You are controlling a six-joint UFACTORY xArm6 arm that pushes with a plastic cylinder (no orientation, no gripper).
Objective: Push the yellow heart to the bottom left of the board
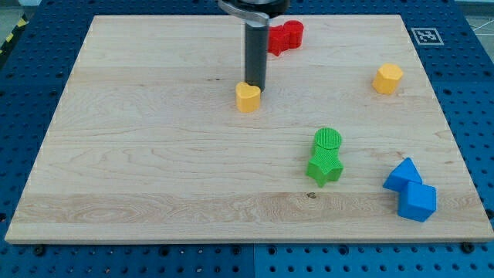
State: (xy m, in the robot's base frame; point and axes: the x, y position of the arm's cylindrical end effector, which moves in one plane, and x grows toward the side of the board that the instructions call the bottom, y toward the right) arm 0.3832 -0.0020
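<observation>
The yellow heart (247, 97) lies on the wooden board (139, 139), a little above its middle. My tip (255, 86) stands right at the heart's upper right edge, touching or nearly touching it. The dark rod rises from there to the view's top.
A red block (285, 36) lies near the top edge, partly behind the rod. A yellow hexagon (387, 79) is at the upper right. A green cylinder (328, 140) and a green star (325, 166) touch at the lower right. Two blue blocks (411, 190) sit near the right bottom corner.
</observation>
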